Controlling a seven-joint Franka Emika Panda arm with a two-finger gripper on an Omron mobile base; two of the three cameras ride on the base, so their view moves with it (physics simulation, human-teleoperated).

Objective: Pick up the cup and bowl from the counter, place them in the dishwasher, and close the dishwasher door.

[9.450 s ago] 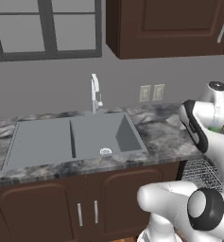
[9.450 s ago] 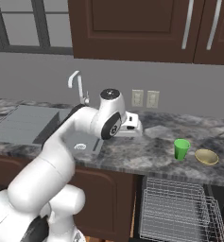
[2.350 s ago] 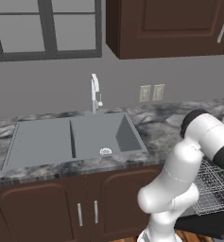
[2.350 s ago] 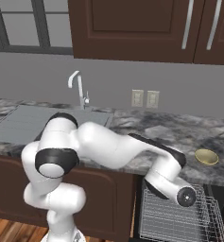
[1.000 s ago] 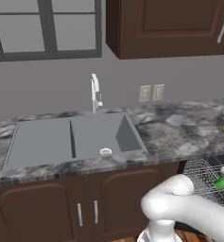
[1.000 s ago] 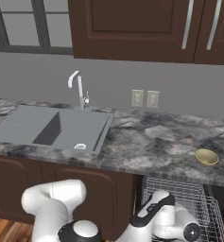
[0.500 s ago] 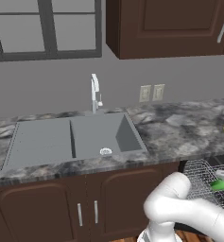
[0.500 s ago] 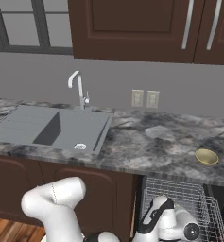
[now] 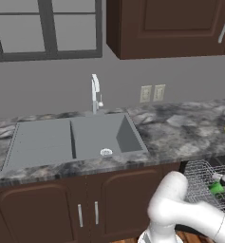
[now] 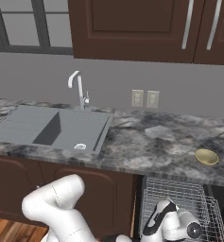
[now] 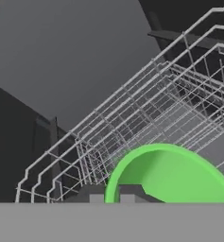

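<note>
At the right edge of the left base view, the cup (image 9: pixel 217 188) is seen low over the dishwasher (image 9: pixel 204 178) rack. In the right base view, the bowl (image 10: pixel 206 156) waits on the counter (image 10: pixel 146 142) at right. In the hand view, the gripper (image 11: pixel 112 198) is clamped on the cup's rim at lower centre; release is best made once the cup is settled upright on the wires.

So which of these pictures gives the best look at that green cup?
The hand view: the green cup sits large and close, its open rim facing the camera, over the dishwasher's wire rack. The left base view shows it as a small green patch at the rack, beside the white arm. In the right base view the arm is over the rack.
</note>
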